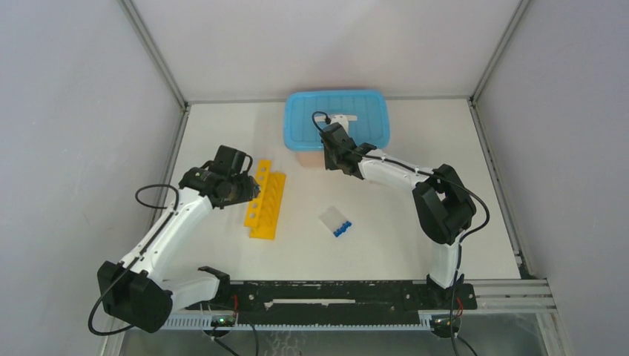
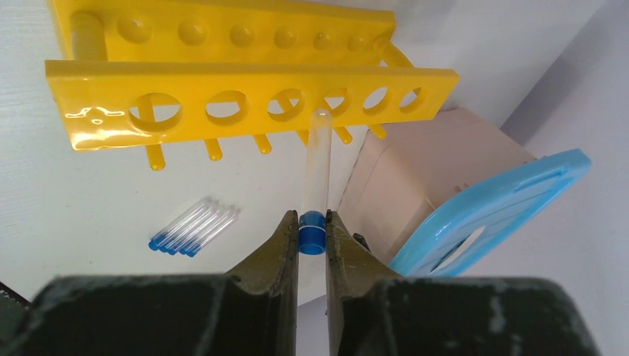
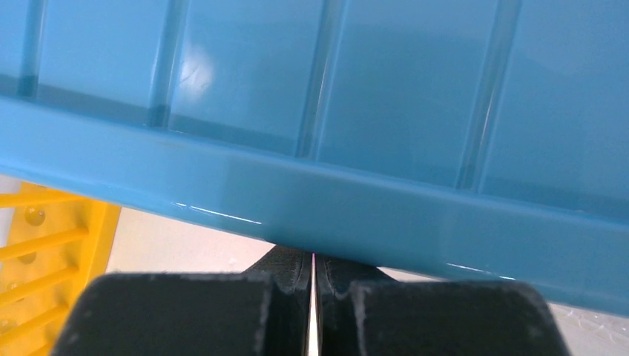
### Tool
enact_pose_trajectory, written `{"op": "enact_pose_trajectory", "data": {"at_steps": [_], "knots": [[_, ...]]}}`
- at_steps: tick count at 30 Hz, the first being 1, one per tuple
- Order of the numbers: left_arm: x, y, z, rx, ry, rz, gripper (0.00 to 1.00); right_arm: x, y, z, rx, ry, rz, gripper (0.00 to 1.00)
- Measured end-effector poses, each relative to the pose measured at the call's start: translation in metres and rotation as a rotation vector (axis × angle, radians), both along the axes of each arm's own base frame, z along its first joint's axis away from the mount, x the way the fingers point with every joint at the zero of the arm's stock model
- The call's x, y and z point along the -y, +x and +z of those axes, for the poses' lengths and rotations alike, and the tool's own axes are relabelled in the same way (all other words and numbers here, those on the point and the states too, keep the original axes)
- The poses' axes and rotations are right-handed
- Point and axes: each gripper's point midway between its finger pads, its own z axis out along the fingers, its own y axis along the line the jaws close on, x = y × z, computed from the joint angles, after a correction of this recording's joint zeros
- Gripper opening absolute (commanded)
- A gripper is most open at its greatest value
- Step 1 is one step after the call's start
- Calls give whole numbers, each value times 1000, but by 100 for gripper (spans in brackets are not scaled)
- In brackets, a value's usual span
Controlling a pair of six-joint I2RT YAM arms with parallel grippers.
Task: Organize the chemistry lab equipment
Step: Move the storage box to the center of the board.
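Ahead of left claw [image 2: 312, 222]: yellow rack [image 2: 245, 81] | step: inserting tube [image 2: 317, 163], clamped by cap | right claw [image 3: 313, 259] closed | next: align with hole.

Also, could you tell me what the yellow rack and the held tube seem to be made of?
Yellow rack: glossy moulded plastic, judging by the bright highlights. Tube: clear and smooth, plastic or glass, hard to tell; its blue cap looks plastic.

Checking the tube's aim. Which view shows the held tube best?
Left wrist: the tube, its blue cap pinched in the left gripper, points at the yellow rack. Top view: too small to see. Right wrist: absent.
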Motion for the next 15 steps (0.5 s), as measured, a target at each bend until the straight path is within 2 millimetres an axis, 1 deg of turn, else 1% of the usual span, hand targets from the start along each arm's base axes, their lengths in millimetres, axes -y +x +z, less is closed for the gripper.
{"op": "enact_pose_trajectory", "data": {"at_steps": [5,15], "knots": [[-2,5,-1,2,0,12,0,0,0,-1,-4,0,3,5],[-7,10,-8,-20,6,34,0,-1,1,-4,-13,0,4,5]]}}
